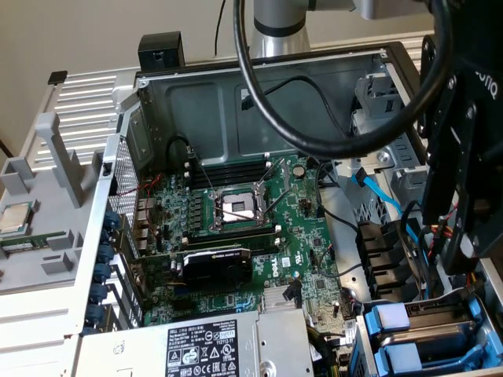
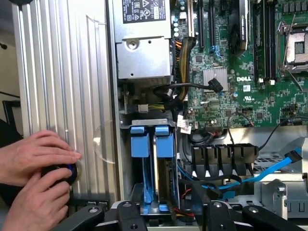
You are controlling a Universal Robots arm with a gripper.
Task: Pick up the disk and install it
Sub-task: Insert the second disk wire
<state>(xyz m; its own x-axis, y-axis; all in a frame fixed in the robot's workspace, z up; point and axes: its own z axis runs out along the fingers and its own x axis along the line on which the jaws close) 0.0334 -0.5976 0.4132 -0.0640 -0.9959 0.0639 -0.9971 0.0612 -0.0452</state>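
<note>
Two blue-fronted carriers [image 2: 140, 144] [image 2: 164, 143] stand side by side in the drive bay [image 2: 144, 122] at the case's corner. In the exterior view they sit at the lower right [image 1: 391, 320] [image 1: 401, 360]. I cannot tell which of them holds the disk, as its silver body and label are hidden. My gripper [image 2: 171, 219] hovers above this bay with its black finger links spread apart and nothing between them. The exterior view has the gripper [image 1: 464, 236] at its right, over the bay.
A person's hands [image 2: 33, 159] work on a black-and-blue knob [image 2: 65, 173] on the ribbed grey table beside the case. The grey power supply [image 2: 139, 48] lies beside the bay, next to the green motherboard [image 1: 236, 228]. Blue data cables [image 2: 269, 171] and a thick black cable loop [image 1: 330, 141] cross the case.
</note>
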